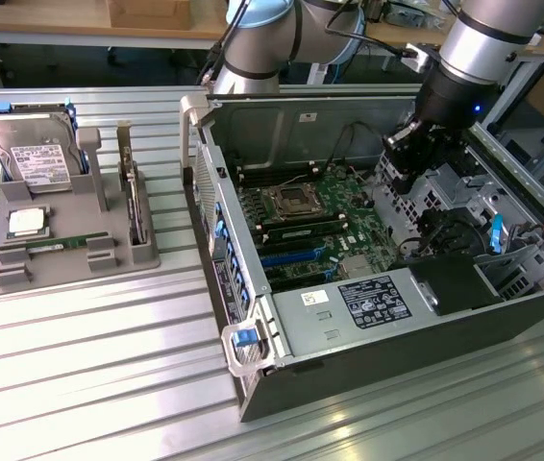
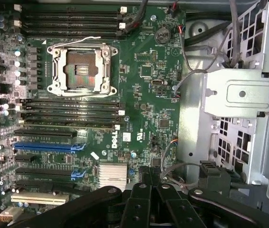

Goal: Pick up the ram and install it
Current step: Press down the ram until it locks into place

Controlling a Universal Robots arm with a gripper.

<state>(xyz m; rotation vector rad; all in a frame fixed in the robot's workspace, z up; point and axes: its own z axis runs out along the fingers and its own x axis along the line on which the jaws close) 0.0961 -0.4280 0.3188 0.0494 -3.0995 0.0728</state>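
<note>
Claw (image 1: 408, 154) pressed together, nothing pinched; it hangs over the open computer case (image 1: 368, 375), above the drive-cage side at the case's far corner toward the exterior view's right. In the wrist view its closed fingertips (image 2: 149, 178) meet over the motherboard (image 2: 144, 118), close to the silver heatsink (image 2: 112, 175).

- Ram (image 1: 59, 247): not picked up. Green stick lying flat in a shallow slot of the grey parts tray (image 1: 22, 280), near the tray's front edge, on the table (image 1: 109, 375).
- Long axis: roughly along the tray's front edge, running from the exterior view's left to its right.
- Direction from claw: well apart, off toward the exterior view's left and nearer the camera; the case's side wall with the blue clips (image 1: 219, 235) stands between claw and tray.
- Just behind the ram in the tray: square processor chip (image 1: 26, 222); behind that, the hard drive (image 1: 34, 158) propped up at the tray's back edge. An upright card (image 1: 135, 197) sits along the tray's edge nearest the case.
- Inside the case: empty CPU socket (image 2: 81, 70) with memory slots (image 2: 72, 110) on either side; the slots nearest the socket look unoccupied, so installation appears not yet done.
- One arm only; no choice of nearer hand arises.
- Judgement: task barely begun.
</note>
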